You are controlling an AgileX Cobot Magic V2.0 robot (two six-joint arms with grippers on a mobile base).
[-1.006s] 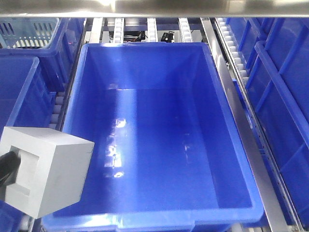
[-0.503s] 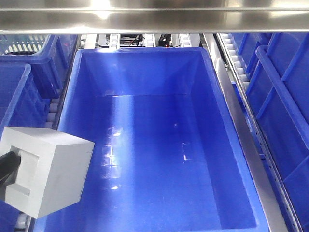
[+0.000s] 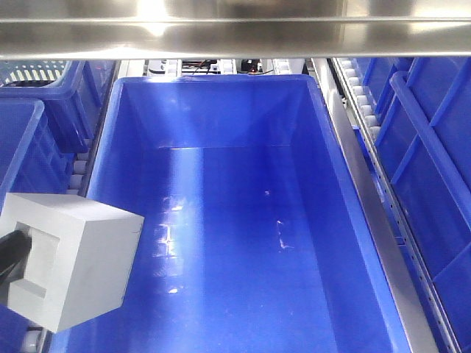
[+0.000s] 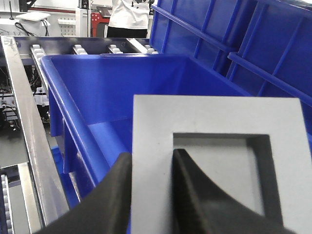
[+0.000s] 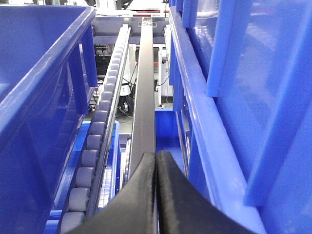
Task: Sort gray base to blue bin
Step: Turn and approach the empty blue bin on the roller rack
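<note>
The large, glossy blue plastic bin [image 3: 221, 110] fills the middle of the front view; its sloping walls and floor show only glare and faint scuff marks. The matte gray cube-like base [image 3: 70, 261] hangs at near left, overlapping the bin's left rim and not resting inside it. More blue tubs [image 3: 434, 147] stand to the right, and a pale lattice-walled basket [image 3: 29, 71] sits at far left under a steel rail [image 3: 235, 29].

The left wrist view shows what the front view hides. The left gripper [image 4: 151, 156] grasps the base, with one black finger in the square recess and the other outside its wall.

Only the right wrist view shows the right gripper [image 5: 156, 158], clenched on nothing above a roller track [image 5: 92, 151].
</note>
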